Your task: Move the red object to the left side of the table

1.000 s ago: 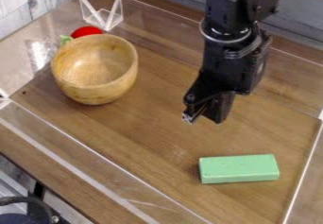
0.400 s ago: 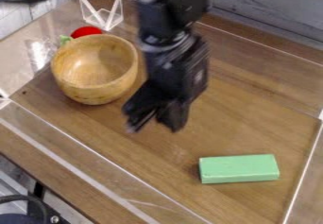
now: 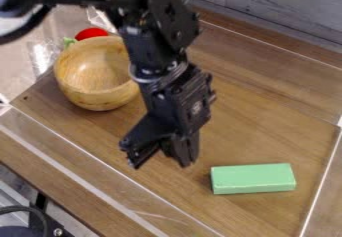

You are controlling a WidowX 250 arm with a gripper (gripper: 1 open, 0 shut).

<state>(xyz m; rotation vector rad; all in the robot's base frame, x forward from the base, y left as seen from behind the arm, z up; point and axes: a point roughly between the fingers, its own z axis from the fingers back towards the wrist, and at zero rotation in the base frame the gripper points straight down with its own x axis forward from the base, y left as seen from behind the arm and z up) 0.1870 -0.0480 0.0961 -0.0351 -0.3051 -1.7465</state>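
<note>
The red object (image 3: 91,34) is a small red toy fruit with a pale green end. It lies at the back left of the table (image 3: 287,131), just behind the wooden bowl (image 3: 94,73), which hides part of it. My gripper (image 3: 151,158) points down over the middle of the table, to the right of and nearer than the bowl, well away from the red object. Its black fingers look open, and I see nothing between them.
A green rectangular block (image 3: 253,178) lies at the front right. A low clear acrylic wall (image 3: 80,186) edges the table. A clear folded piece (image 3: 94,9) stands at the back left behind the red object. The arm's dark body blocks the back centre.
The arm has swung from the right of centre towards the left and front, and it now hangs close beside the bowl. The gripper stayed open. The red object, bowl and block have not moved.
</note>
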